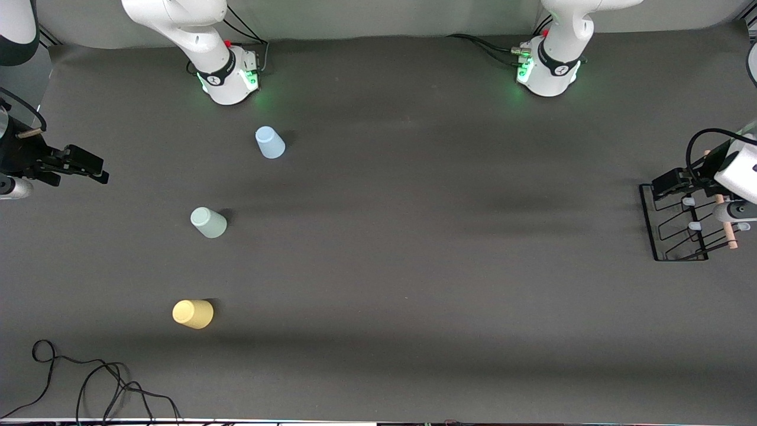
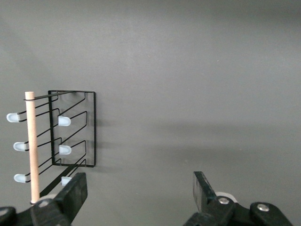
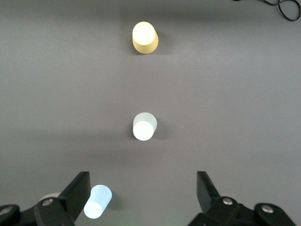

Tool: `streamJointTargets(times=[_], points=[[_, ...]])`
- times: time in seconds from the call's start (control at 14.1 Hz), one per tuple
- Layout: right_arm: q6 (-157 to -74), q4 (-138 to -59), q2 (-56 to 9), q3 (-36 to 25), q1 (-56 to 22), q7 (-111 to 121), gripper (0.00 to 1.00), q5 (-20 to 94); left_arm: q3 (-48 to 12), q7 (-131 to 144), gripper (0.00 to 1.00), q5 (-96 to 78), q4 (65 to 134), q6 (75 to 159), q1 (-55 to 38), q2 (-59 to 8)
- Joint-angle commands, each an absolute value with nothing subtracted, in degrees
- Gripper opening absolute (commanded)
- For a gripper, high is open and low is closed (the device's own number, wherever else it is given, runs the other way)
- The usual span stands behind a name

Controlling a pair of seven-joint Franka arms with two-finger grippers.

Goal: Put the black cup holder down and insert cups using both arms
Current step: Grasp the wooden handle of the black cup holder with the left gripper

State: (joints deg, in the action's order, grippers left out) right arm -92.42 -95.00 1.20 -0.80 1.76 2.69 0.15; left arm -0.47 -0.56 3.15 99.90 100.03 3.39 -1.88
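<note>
The black cup holder (image 1: 680, 228) is standing at the left arm's end of the table, under the left gripper (image 2: 138, 197), whose fingers are spread wide and empty; descending off-centre risks tipping it. The right gripper (image 3: 141, 197), also wide and empty, is hovering near the cups (image 1: 208, 222)

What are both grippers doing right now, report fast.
Left gripper: open, holding nothing, over the black cup holder.
Right gripper: open, holding nothing, over the pale green cup.
</note>
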Motion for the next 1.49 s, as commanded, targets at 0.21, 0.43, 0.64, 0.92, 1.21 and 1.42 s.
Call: streamJointTargets(times=[0.21, 0.43, 0.64, 0.92, 1.21, 1.42], points=[[-92.2, -94.4, 1.1, -0.7, 1.8, 2.2, 1.00, 0.2, -0.8, -13.5, 1.00, 3.7, 96.2, 98.8, 9.9, -4.8], [-92.2, -94.4, 1.1, -0.7, 1.9, 2.0, 1.00, 0.2, -0.8, -20.9, 1.00, 3.7, 95.7, 99.9, 15.2, -6.8], [-92.2, -94.4, 1.1, -0.7, 1.8, 2.0, 1.00, 0.2, -0.8, -27.3, 0.99, 3.0, 96.1, 102.2, 19.9, -9.2], [-92.4, -94.5, 1.0, -0.7, 1.9, 2.0, 1.00, 0.2, -0.8, -28.1, 0.99, 3.2, 96.8, 105.2, 24.0, -14.1], [-92.4, -94.4, 0.7, -0.7, 1.8, 2.0, 1.00, 0.2, -0.7, -28.9, 0.95, 3.7, 98.1, 109.5, 27.2, -18.9], [-92.4, -94.6, 0.5, -0.7, 1.9, 2.0, 1.00, 0.2, -0.7, -29.3, 0.92, 3.7, 103.8, 115.0, 27.9, -18.8]])
